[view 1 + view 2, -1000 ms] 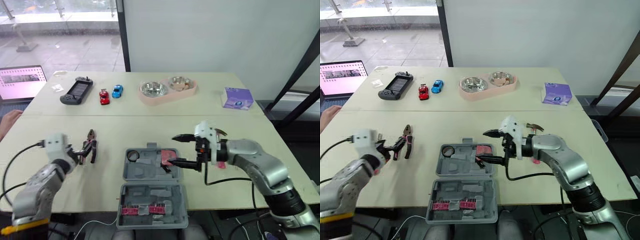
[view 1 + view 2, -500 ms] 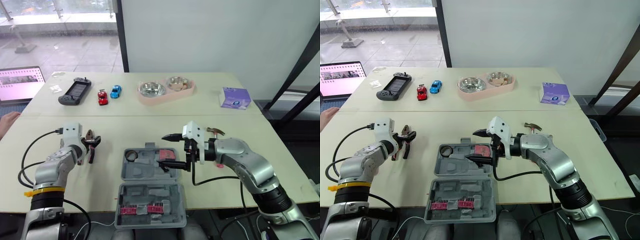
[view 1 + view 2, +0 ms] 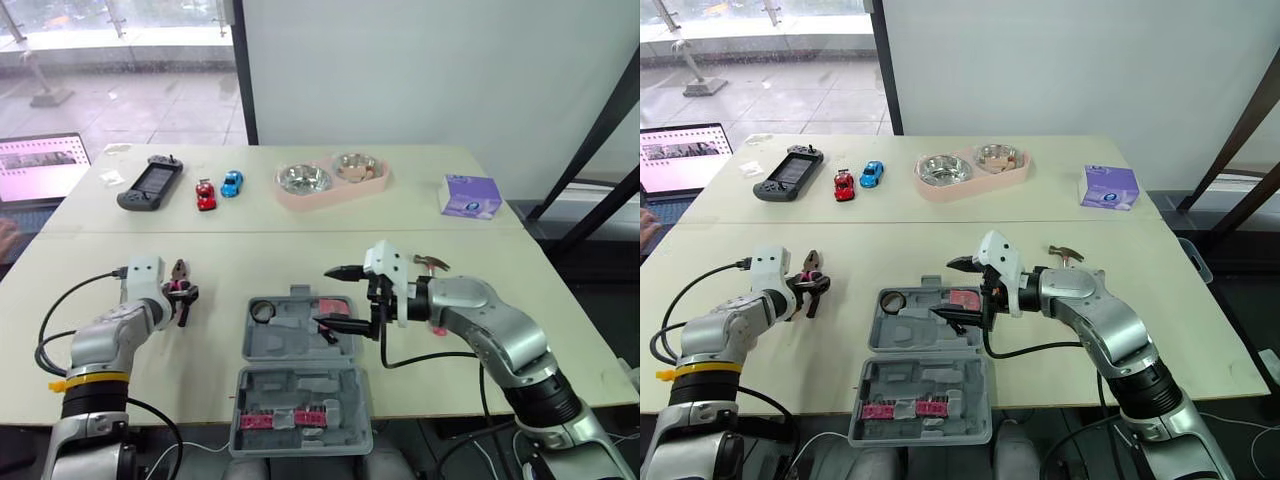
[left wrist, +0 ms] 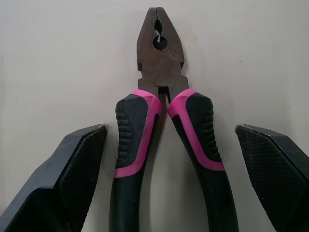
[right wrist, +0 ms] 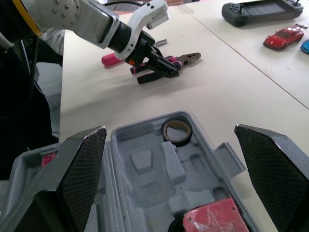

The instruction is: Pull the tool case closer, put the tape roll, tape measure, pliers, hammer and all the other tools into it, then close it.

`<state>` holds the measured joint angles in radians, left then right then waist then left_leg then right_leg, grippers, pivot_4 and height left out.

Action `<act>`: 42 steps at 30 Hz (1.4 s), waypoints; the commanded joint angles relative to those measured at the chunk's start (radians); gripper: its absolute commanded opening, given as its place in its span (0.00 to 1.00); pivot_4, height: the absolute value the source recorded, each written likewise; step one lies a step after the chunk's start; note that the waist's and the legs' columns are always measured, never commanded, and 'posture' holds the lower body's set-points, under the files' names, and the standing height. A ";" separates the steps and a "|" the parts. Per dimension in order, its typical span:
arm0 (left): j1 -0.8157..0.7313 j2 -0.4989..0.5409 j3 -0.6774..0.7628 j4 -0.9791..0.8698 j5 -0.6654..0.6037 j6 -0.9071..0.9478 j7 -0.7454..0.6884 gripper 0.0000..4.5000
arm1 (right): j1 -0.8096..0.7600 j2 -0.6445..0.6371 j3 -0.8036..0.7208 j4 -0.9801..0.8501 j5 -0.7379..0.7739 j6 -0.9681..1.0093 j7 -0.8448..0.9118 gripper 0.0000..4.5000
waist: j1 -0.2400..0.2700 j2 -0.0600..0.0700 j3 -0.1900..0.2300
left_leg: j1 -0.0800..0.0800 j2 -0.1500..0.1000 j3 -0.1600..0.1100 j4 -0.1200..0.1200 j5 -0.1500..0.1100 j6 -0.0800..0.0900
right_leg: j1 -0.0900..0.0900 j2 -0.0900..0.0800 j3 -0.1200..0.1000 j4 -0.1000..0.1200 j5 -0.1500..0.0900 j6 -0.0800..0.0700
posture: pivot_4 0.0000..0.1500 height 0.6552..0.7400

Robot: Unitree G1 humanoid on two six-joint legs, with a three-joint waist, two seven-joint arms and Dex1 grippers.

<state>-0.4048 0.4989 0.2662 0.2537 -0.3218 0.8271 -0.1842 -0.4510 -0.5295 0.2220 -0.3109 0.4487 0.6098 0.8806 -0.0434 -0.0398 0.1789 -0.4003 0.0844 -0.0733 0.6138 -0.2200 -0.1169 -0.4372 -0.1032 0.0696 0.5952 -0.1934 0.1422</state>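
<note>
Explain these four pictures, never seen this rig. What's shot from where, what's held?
A two-armed humanoid robot. Two pictures come from its head, looking down at the table; two from wrist cameras, looking along each arm's black fingers. An open grey tool case holds a tape roll; pliers and a hammer lie outside it. The left hand is open, fingers either side of the pliers' handles. The right hand hangs open over the case. Nothing is held.
</note>
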 commanded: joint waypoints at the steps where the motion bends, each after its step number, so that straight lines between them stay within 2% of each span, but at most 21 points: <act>1: 0.006 -0.013 -0.002 0.016 0.014 0.018 0.004 1.00 | -0.017 0.007 -0.034 -0.041 0.019 -0.001 -0.007 0.99 | 0.000 0.000 0.000 | 0.001 0.000 0.000 0.000 0.000 0.000 | 0.001 0.000 0.000 0.000 0.000 0.000 | 1.00 0.98; 17: -0.095 -0.006 -0.023 0.208 0.080 -0.131 -0.053 1.00 | -0.007 0.009 -0.020 -0.053 0.019 0.006 -0.030 0.99 | 0.002 0.000 0.000 | 0.008 0.000 0.000 -0.002 0.000 0.000 | 0.007 0.000 0.000 0.000 -0.003 0.004 | 1.00 0.98; 21: -0.091 -0.011 -0.026 0.214 0.086 -0.145 -0.068 0.59 | -0.003 0.007 -0.021 -0.062 0.019 0.014 -0.033 1.00 | 0.004 0.000 0.000 | 0.008 0.000 0.000 -0.002 0.000 0.000 | 0.007 0.000 0.000 -0.001 -0.003 0.004 | 1.00 0.98; 22: -0.089 -0.012 -0.027 0.212 0.086 -0.146 -0.071 0.53 | -0.003 0.006 -0.021 -0.063 0.018 0.015 -0.034 1.00 | 0.004 0.000 0.000 | 0.008 0.000 0.000 -0.002 0.000 0.000 | 0.007 0.000 0.000 -0.001 -0.003 0.004 | 1.00 0.98; 31: -0.085 -0.004 -0.009 0.162 0.075 -0.191 -0.110 0.53 | -0.004 0.008 -0.014 -0.055 0.002 0.013 -0.042 1.00 | 0.004 0.000 0.000 | 0.008 0.000 0.000 -0.002 0.000 0.000 | 0.007 0.000 0.000 -0.001 -0.003 0.004 | 1.00 0.98; 36: 0.000 0.140 -0.064 -0.065 0.067 -0.221 -0.326 0.53 | -0.015 -0.020 -0.029 -0.053 -0.005 0.012 -0.030 1.00 | -0.002 -0.002 0.002 | 0.006 0.000 0.000 -0.003 0.000 0.000 | 0.005 0.000 0.000 -0.001 -0.001 0.001 | 1.00 0.98; 42: 0.178 0.423 -0.132 -0.357 -0.012 -0.235 -0.739 0.53 | -0.082 -0.088 0.039 -0.058 -0.055 -0.002 0.058 1.00 | -0.004 0.000 0.004 | -0.001 0.001 0.000 -0.002 0.000 -0.001 | -0.003 0.000 0.000 0.000 -0.001 0.000 | 1.00 0.98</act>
<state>-0.2374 0.8958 0.1497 -0.0209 -0.3018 0.6201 -0.8163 -0.5030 -0.6118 0.2528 -0.3345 0.4036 0.6271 0.9114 -0.0478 -0.0399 0.1830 -0.4039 0.0851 -0.0730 0.6111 -0.2203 -0.1174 -0.4436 -0.1033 0.0696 0.5938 -0.1935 0.1410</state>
